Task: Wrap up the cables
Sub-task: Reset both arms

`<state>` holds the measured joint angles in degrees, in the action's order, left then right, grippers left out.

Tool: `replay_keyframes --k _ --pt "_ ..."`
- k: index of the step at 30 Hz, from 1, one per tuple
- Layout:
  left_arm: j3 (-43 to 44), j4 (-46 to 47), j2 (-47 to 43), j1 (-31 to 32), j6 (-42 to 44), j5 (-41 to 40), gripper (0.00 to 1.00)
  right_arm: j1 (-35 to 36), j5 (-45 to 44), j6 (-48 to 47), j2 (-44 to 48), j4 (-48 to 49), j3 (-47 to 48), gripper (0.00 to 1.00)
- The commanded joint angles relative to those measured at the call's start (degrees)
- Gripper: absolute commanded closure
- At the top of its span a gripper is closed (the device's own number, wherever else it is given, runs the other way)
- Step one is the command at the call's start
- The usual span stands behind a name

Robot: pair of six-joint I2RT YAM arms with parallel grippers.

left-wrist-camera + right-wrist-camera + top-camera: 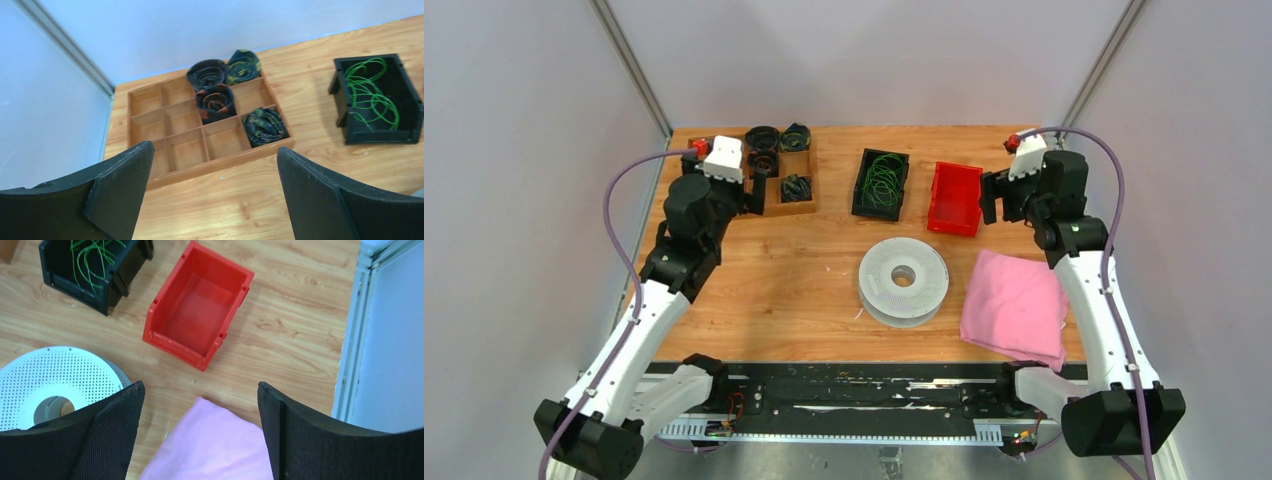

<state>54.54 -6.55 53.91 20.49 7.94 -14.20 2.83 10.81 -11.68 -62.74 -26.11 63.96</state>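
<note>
The cables [883, 183] are thin green wires curled in loops inside a black bin [863, 180] at the back middle of the table. The left wrist view has the cables [372, 92] at right, and the right wrist view has them [92, 255] at top left. My left gripper [759, 190] [215, 150] hangs open over bare wood just in front of a wooden tray, with nothing between its fingers. My right gripper [996, 198] [200, 387] stands open and holds nothing, to the right of the red bin and above the corner of a pink cloth.
The wooden compartment tray [782, 209] [220, 165] holds several dark cord bundles [264, 125]. An empty red bin [955, 197] [200, 310] sits right of the black bin. A white perforated spool [902, 280] [50, 385] lies at mid-table, a pink cloth [1016, 305] [215, 445] to its right.
</note>
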Motion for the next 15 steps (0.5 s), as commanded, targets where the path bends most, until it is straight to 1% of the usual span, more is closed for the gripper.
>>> replay_keyframes --k 1,6,8,10,12,15 --pt "0.4 -0.9 -1.9 -5.6 -1.3 6.5 0.02 -0.8 -0.9 -0.5 0.2 -0.9 3.3 0.18" --pt "-4.0 4.1 -3.3 -10.9 -4.9 13.2 0.02 -1.2 2.0 0.7 0.6 1.7 -0.3 0.17" --pt "-4.6 5.3 -2.9 -12.2 -6.7 15.4 0.02 -1.5 2.8 1.3 0.4 3.3 -1.5 0.17" --pt "-4.7 6.1 -2.6 -13.7 -8.0 19.4 0.02 -1.7 4.0 1.6 0.2 4.2 -2.3 0.17" --pt "-4.9 6.7 -2.6 -14.4 -8.6 22.1 0.02 -1.9 4.4 1.8 0.6 5.5 -3.5 0.17" --pt "-7.6 10.6 -4.7 -14.4 -9.4 22.9 0.02 -1.9 3.3 1.1 2.6 7.8 -6.0 0.17"
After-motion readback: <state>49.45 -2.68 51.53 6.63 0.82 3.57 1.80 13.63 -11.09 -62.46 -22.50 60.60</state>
